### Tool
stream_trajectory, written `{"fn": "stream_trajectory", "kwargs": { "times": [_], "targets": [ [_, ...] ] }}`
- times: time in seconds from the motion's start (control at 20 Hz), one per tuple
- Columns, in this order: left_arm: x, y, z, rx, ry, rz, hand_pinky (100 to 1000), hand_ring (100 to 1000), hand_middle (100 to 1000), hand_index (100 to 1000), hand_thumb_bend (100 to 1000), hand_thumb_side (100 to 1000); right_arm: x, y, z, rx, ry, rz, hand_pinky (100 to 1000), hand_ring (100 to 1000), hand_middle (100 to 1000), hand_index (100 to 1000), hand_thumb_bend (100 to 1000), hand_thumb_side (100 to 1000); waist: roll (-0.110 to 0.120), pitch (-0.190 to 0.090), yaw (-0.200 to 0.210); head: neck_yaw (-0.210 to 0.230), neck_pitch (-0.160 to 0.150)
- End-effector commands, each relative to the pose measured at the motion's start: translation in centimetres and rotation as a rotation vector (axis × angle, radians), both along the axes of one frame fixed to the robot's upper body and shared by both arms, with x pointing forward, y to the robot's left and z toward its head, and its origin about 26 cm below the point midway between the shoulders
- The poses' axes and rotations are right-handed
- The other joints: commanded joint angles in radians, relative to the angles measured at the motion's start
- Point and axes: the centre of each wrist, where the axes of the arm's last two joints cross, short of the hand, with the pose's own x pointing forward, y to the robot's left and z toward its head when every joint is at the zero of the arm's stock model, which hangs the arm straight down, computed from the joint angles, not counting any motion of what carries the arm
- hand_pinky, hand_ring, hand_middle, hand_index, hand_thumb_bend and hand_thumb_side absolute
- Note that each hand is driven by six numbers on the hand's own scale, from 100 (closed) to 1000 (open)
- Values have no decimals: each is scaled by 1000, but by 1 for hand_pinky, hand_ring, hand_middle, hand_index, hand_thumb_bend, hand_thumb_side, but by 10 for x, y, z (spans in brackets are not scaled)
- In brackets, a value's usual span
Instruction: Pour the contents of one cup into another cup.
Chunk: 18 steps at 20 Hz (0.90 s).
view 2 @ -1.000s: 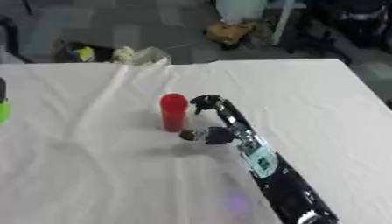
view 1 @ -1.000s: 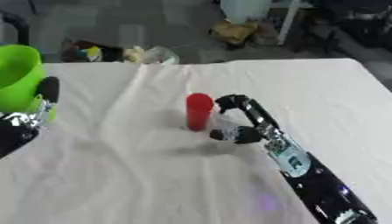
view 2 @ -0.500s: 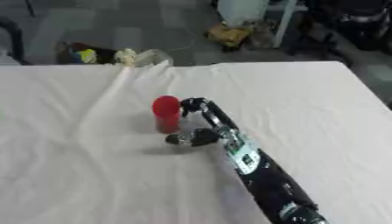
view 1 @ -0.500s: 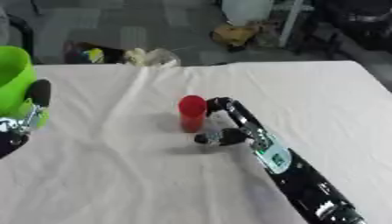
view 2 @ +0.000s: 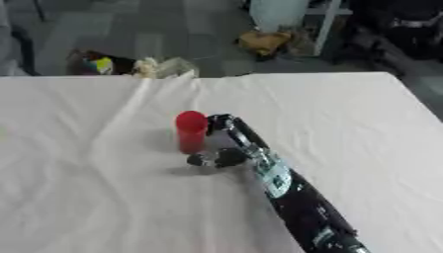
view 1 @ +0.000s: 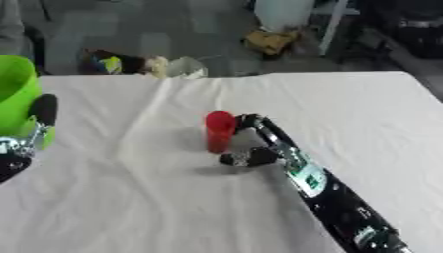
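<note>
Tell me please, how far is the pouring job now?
Early stage. Already done: the left hand holds the bright green plastic cup at the table's left edge. In hand: the right hand is at the small red cup standing upright on the white tablecloth, fingers beside it; whether they grip it is unclear. Left: bringing the cups together and pouring.

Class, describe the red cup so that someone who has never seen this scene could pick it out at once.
Start at the white table. Near its middle the right hand reaches in at the end of a black arm; the red cup stands upright just left of that hand. It is small and slim, unlike the big green cup at the left edge.
</note>
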Motion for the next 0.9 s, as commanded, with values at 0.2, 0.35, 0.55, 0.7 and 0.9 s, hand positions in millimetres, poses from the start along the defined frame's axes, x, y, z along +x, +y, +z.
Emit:
{"fn": "stream_trajectory", "kwargs": {
  "times": [0.2,0.35,0.55,0.7,0.9],
  "targets": [
    [-6,-2,11,-4,-35,-25,185,475,512,767,100,476,6,-20,13,-25,-28,-62,783,769,531,773,827,570,6,-15,16,-2,-19],
    [-7,-3,11,-8,-35,-29,186,476,512,767,100,476,8,-21,15,-22,-33,-71,783,769,530,773,827,571,7,-14,23,-4,-21],
    [-8,-4,12,-10,-35,-37,185,476,512,767,100,477,10,-20,17,-20,-38,-76,782,767,528,771,825,574,9,-11,34,-6,-23],
    [-9,-5,12,-10,-34,-38,185,476,511,767,100,477,12,-17,19,-19,-42,-70,782,763,523,767,824,574,10,-10,37,-7,-22],
    [-8,-5,12,-11,-31,-38,184,477,511,767,100,478,14,-9,20,-22,-45,-48,781,760,519,763,822,574,10,-10,37,-10,-20]
  ]
}}
